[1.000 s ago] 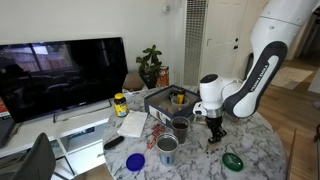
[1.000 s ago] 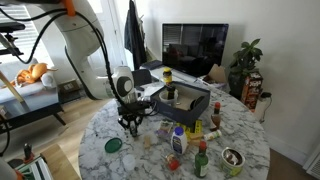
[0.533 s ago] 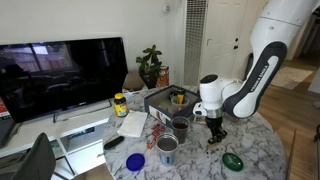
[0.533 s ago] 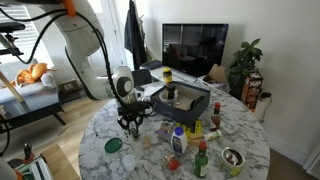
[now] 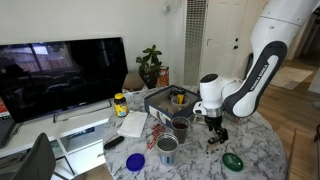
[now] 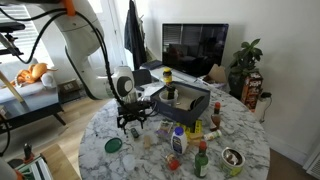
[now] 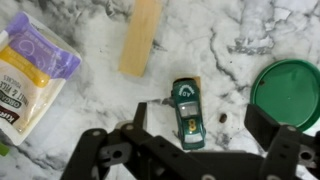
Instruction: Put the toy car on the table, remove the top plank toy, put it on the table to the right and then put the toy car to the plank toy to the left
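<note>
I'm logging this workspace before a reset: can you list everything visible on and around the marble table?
Round marble table: one, white with grey veins, under everything.
Small toy car: one, teal, on the table, centre of wrist view.
Flat wooden plank: one, tan, lying beyond the car.
Round plastic lid: one, green, beside the car.
Printed packet: one, purple, white and yellow, near the plank.
Bottles and cups: several, mixed colours, mid-table.
Flat television: one, black, behind the table.
Robotiq gripper: one, black, open, above the car.
</note>
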Robot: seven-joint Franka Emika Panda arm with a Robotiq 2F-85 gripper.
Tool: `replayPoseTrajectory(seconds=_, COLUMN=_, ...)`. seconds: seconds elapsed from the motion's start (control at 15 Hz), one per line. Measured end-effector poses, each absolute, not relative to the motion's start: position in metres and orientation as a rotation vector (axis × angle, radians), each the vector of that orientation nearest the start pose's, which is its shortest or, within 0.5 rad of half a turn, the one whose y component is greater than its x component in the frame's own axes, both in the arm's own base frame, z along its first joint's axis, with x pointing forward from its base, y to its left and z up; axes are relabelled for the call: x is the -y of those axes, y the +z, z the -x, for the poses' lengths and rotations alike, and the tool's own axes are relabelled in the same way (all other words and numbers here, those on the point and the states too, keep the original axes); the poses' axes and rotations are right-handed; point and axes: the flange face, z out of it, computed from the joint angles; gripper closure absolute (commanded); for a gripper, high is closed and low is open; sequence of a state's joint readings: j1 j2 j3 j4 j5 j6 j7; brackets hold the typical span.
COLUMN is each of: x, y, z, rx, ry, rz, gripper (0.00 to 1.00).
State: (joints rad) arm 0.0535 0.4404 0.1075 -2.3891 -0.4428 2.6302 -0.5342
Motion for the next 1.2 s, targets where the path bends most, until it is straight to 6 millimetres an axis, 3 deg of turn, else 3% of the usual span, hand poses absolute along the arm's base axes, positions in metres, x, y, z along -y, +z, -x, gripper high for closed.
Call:
replayPoseTrajectory(seconds=0.27, x=-0.074, y=0.154, z=-0.470, rx=1.427, ry=0.234, rz=2.849, gripper=0.00)
replayPoseTrajectory(seconds=0.73, x=-0.052, y=0.257, z=-0.481, rx=0.830, ry=-0.062, rz=2.941, gripper=0.00)
replayPoseTrajectory(seconds=0.93, x=-0.049, y=0.293, z=-0.482, rx=0.678, ry=-0.138, rz=2.949, gripper=0.00)
replayPoseTrajectory(seconds=1.2, x=-0.047, y=0.321, z=-0.475, rx=0.537, ry=-0.116, rz=2.968, gripper=0.00)
